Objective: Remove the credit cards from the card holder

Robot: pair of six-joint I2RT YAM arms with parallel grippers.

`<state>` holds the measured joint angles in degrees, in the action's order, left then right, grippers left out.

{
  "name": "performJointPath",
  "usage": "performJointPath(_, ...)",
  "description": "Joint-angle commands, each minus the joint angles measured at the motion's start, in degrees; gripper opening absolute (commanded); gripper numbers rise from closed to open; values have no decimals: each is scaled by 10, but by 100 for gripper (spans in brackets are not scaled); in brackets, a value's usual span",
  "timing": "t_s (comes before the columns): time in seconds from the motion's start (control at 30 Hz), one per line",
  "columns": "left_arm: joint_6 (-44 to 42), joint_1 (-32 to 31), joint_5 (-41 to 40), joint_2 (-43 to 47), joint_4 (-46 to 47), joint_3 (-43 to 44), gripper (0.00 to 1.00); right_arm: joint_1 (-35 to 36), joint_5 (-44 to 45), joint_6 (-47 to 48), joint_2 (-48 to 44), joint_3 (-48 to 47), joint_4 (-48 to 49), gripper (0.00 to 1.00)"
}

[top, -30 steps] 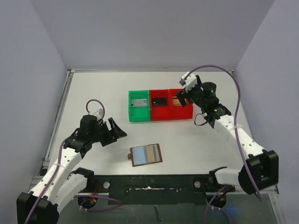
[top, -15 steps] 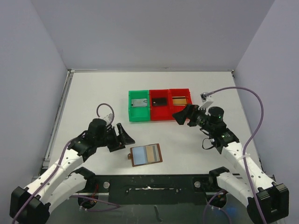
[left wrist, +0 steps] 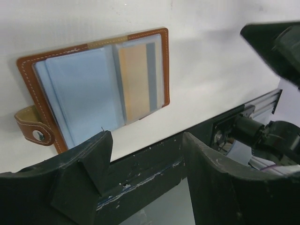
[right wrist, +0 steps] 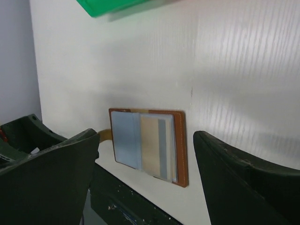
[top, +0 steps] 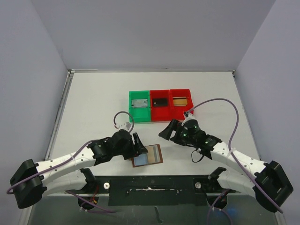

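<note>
1. Top external view: the card holder lies open and flat on the white table, close to its near edge. The left gripper sits at the holder's left edge, and the right gripper hangs just beyond its far right corner. A green bin and two red bins stand in a row well beyond the holder.
2. Left wrist view: the left gripper has its jaws spread apart with nothing between them, just off the holder's near edge. The card holder shows pale blue pockets, with a gold-yellow credit card in the right one.
3. Right wrist view: the right gripper is spread wide and empty, apart from the card holder. The credit card sits in its pocket.
</note>
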<state>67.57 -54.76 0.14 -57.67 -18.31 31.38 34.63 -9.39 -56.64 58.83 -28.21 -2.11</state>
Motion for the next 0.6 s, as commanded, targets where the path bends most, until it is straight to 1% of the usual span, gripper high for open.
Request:
performJointPath(0.0, 19, -7, -58, -7, 36, -13, 59, 88, 165, -92, 16, -21, -43, 82)
performJointPath(0.07, 24, -8, -66, -5, 37, -23, 59, 115, 179, -108, 30, -22, -35, 81)
performJointPath(0.17, 30, -8, -70, 0, 40, -40, 59, 144, 177, -118, 60, -33, -30, 75)
performJointPath(0.33, 24, -9, -55, -3, 58, -61, 59, 176, 173, -119, 107, -58, -45, 70)
performJointPath(0.47, 23, -9, -58, -13, 47, -62, 59, 198, 155, -116, 128, -54, -7, 67)
performJointPath(0.57, 21, -9, -68, -12, 39, -62, 59, 205, 147, -119, 143, -61, -9, 62)
